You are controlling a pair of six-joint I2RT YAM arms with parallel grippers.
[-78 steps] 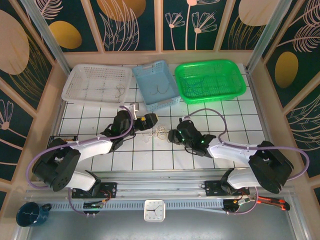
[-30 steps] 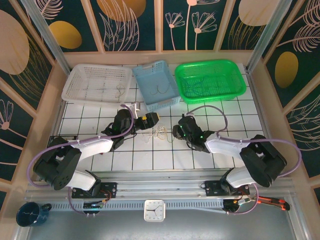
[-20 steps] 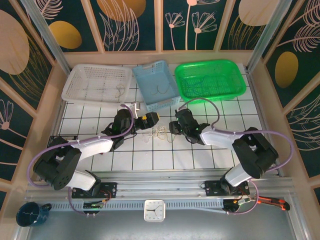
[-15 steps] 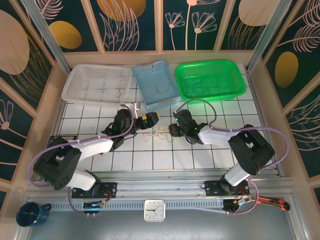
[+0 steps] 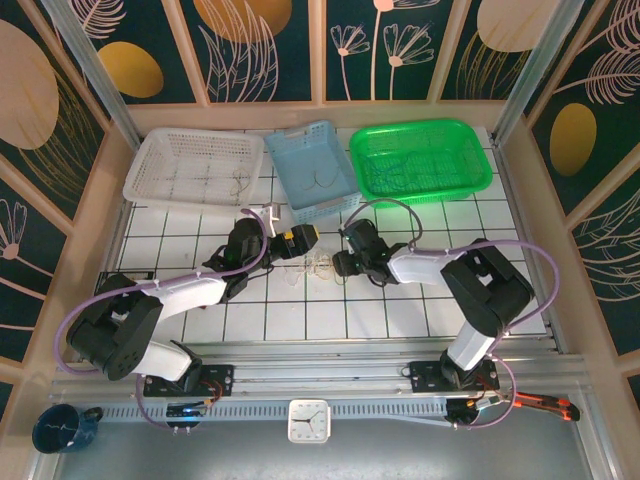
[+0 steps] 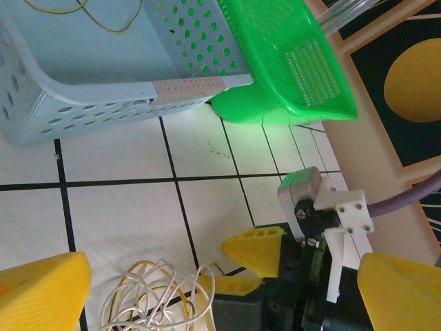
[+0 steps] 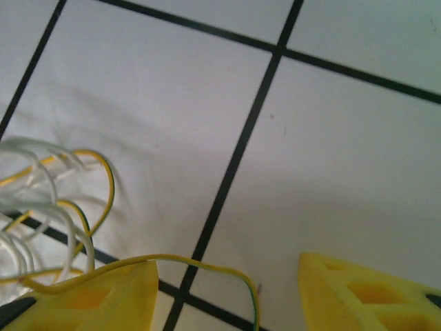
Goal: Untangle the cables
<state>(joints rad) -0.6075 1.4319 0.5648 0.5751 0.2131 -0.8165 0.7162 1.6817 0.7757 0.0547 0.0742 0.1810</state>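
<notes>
Counter: a white tiled counter (image 5: pixel 330 318) with black grid lines, walled by pale wooden rails and dark panels painted with leaves.

Cables: a loose bundle of thin white and yellow cables (image 5: pixel 318 264) lies on the counter near its middle, between the two grippers. In the left wrist view its loops (image 6: pixel 148 300) sprawl over a tile. In the right wrist view they curl in from the left edge (image 7: pixel 48 200) across a grid line.

Left gripper: the left gripper (image 5: pixel 298 241) is raised, just left of the bundle. Its yellow fingers (image 6: pixel 41 293) are spread wide and have hold of nothing.

Right gripper: the right gripper (image 7: pixel 227 293) sits just right of the bundle, and its yellow fingers (image 7: pixel 89 296) are partly apart with bare tile showing between them. One yellow-green strand arcs from the bundle over the finger at the left of the right wrist view and dips into the gap. It is draped there, not clamped.

Baskets: three stand in a row along the far edge. They are a white perforated plastic basket (image 5: pixel 190 165), a light blue perforated plastic basket (image 5: pixel 300 205) and a bright green plastic basket (image 5: pixel 420 190).

Basket contents: a thin yellow wire (image 6: pixel 89 14) lies in the blue basket, and a thin pale wire (image 5: pixel 240 180) lies in the white one.

Near edge: a square white clock (image 5: pixel 308 420) and a dark blue mug (image 5: pixel 60 428).
</notes>
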